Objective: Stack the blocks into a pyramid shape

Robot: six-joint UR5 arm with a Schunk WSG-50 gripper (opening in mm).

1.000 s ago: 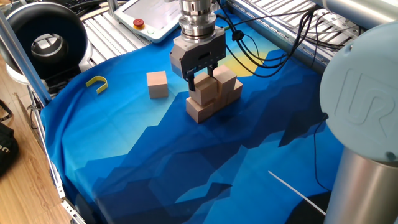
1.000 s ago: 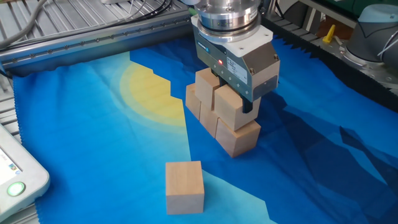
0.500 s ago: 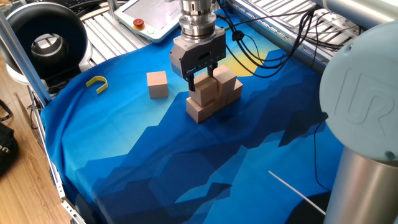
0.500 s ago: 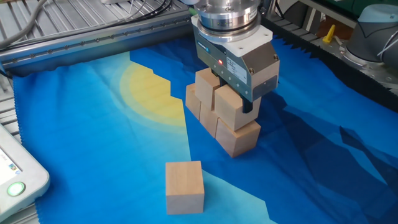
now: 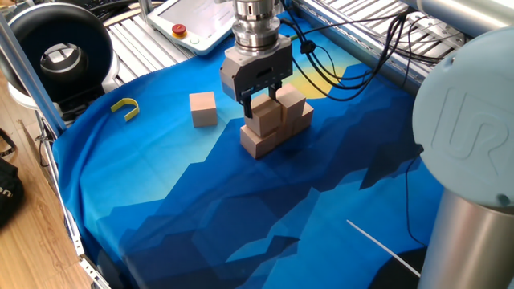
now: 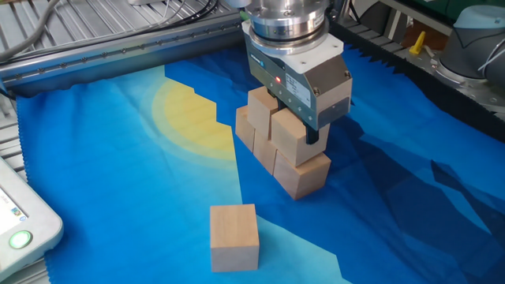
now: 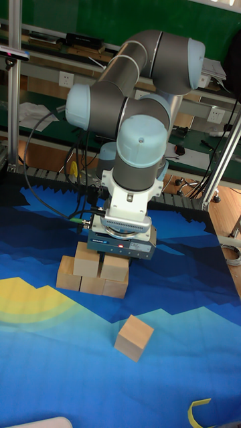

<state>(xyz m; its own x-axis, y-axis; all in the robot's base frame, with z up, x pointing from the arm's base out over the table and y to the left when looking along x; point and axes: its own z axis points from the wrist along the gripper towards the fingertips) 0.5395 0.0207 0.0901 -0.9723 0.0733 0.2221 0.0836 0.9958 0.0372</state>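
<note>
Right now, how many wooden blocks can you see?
6: three in the bottom row, two on top of them, one under the gripper, and one loose block alone on the blue cloth. None seems hidden.

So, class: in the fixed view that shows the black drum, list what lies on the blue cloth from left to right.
Yellow hook → lone block → stacked blocks, with the tool closed around an upper one.

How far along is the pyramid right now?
Mostly built: three blocks form the bottom row and two sit on top of it. The end effector is still down around the second upper block, placing it; whether it has let go is unclear. One loose block remains on the cloth, presumably the cap for the top.
</note>
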